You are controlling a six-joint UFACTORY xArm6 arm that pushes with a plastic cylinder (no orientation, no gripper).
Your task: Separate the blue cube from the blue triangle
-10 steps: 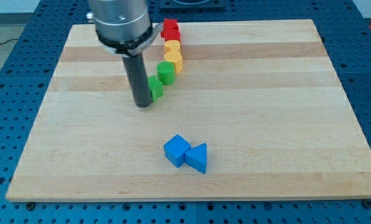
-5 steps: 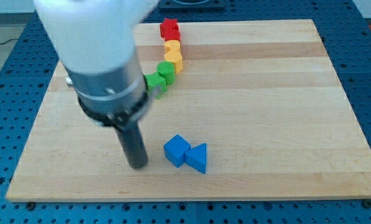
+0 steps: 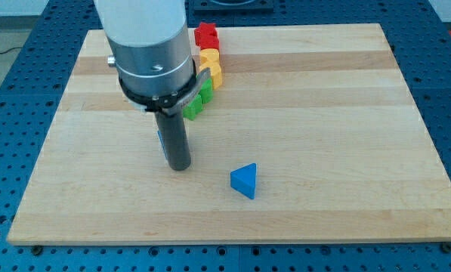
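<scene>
The blue triangle (image 3: 245,180) lies alone on the wooden board (image 3: 323,113), right of centre near the view's bottom. The blue cube (image 3: 160,139) is almost wholly hidden behind my rod; only a thin blue sliver shows at the rod's left side. My tip (image 3: 179,165) rests on the board, well left of the triangle and just below the cube's sliver. Cube and triangle are apart.
A curved row of blocks runs from the view's top down toward the arm: two red blocks (image 3: 206,35), two yellow blocks (image 3: 209,57) (image 3: 214,74), and two green blocks (image 3: 206,89) (image 3: 193,108), the lower ones partly behind the arm.
The rod moved from left of the blue pair up and to the right. The blue cube has gone up-left, away from the triangle. The triangle shifted slightly right.
</scene>
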